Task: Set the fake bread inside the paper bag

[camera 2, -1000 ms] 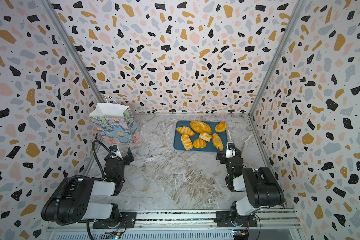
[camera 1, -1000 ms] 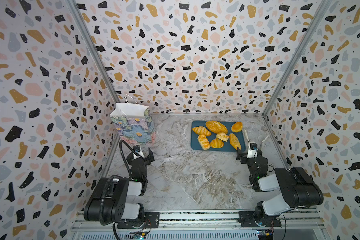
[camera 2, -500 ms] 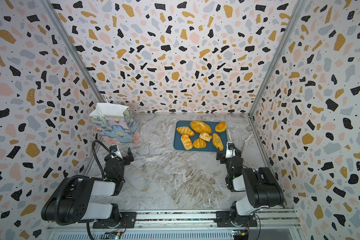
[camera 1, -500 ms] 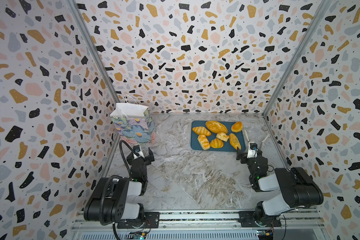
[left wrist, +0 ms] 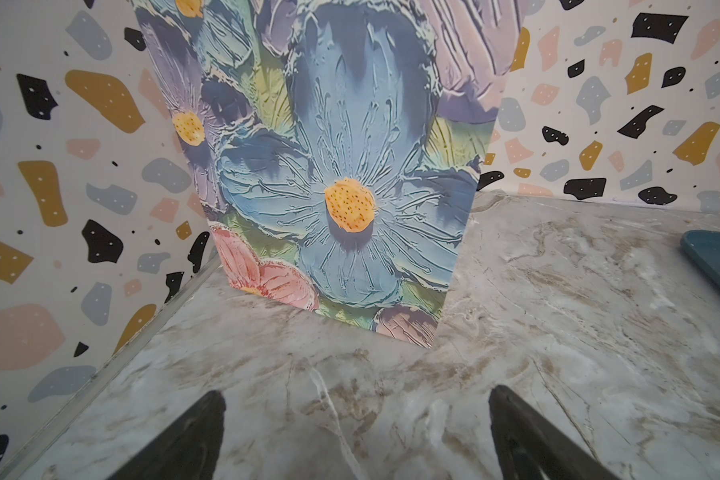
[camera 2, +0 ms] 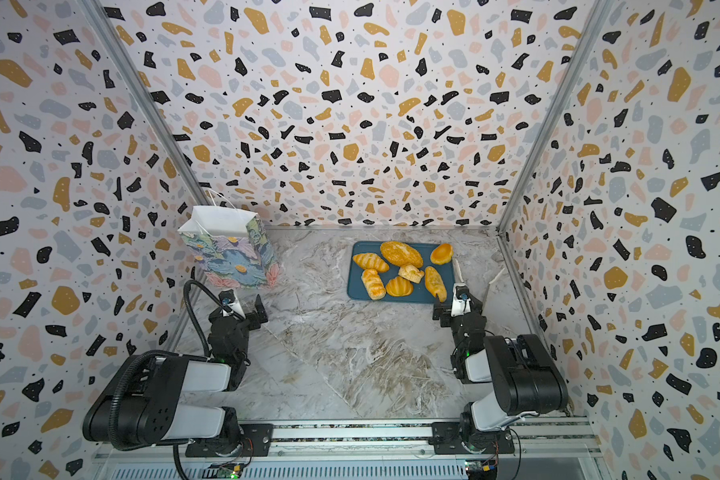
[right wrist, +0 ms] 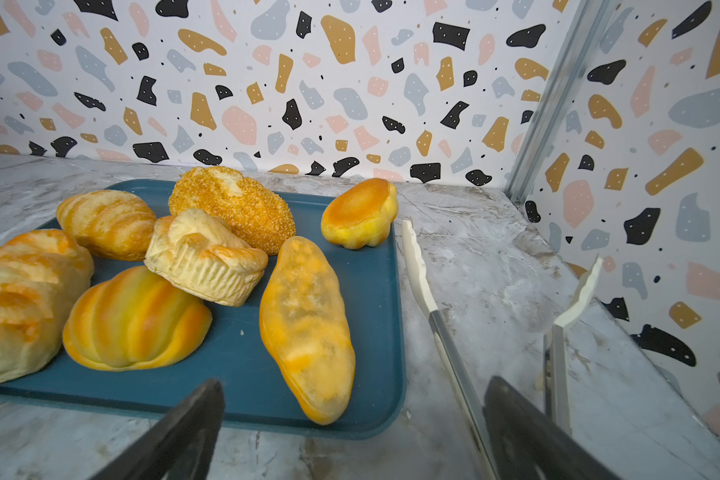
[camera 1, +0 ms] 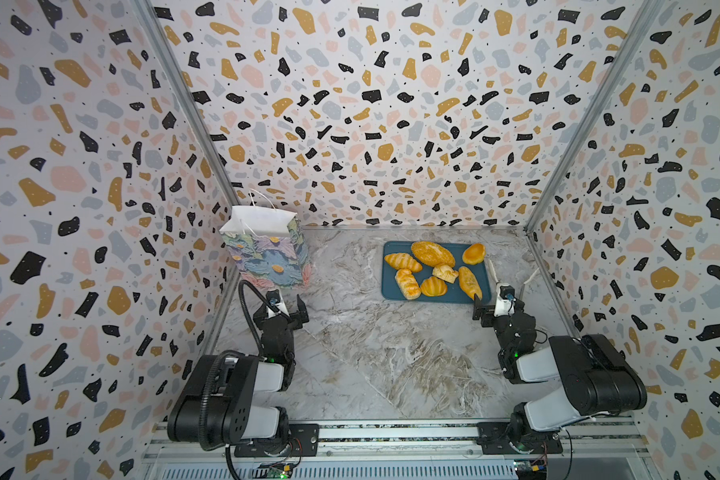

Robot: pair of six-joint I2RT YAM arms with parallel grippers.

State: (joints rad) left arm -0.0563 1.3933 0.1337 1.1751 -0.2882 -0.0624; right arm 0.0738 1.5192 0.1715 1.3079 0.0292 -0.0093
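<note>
Nothing's changing lol: fake bread [camera 1: 432, 253] still sitting on the tray [camera 1: 391, 293], left gripper [left wrist: 356, 395] and right gripper [right wrist: 356, 386] idling wide open, so bagging isn't starting yet.

Golden-orange bread [camera 1: 432, 253], teal tray [camera 1: 452, 297], pastel-floral bag [camera 1: 267, 257], terrazzo walls [camera 1: 391, 104], marbled tbl [camera 1: 371, 353]

Bright, even, diffuse light from above in all views; shadows soft & faint, e.g. at the paper bag [left wrist: 337, 166] base. Mild sheen on fake bread [right wrist: 306, 328]. Top views sharp; wrist views w/ fisheye bend at edges, right gripper fingers [right wrist: 175, 432] dark, slightly soft.
</note>
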